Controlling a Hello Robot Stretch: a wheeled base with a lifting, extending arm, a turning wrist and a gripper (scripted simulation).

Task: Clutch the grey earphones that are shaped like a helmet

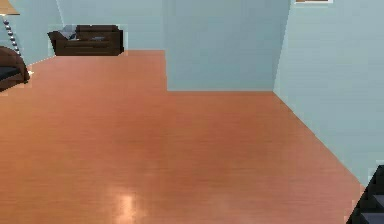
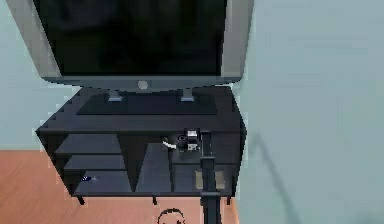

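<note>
TV (image 2: 135, 45): sat atop dark stand (image 2: 90, 125).
My gripper (image 2: 168, 146): was by stand's mid bay, load unclear.
Floor (image 2: 40, 190): dark loop (image 2: 170, 215) lay nr my arm (image 2: 212, 195).

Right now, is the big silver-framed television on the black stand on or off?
Off, it seems: the silver-framed television on the black shelved stand shows a dark screen without any image.

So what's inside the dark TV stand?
A small pale thing lies on the stand's lower shelf, at the arm side view's left. The arm and gripper cover part of another compartment, whose contents cannot be told.
</note>
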